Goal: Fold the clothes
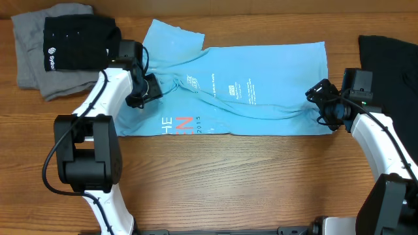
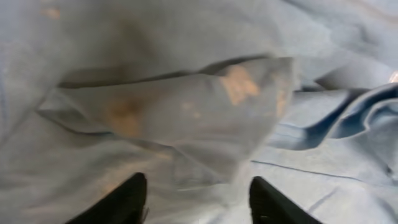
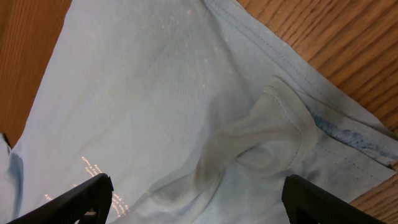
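Note:
A light blue T-shirt with small white print and white-and-pink lettering lies spread lengthwise across the middle of the wooden table, with a creased ridge running through it. My left gripper hovers over the shirt's left part, near the bunched sleeve. In the left wrist view its fingers stand apart just over a rumpled fold of the shirt, and nothing is pinched. My right gripper is at the shirt's right end. In the right wrist view it is wide open above a puckered fold of cloth.
A grey garment with a folded black one on top lies at the back left. Another black garment lies at the back right. Bare wood runs along the front of the table.

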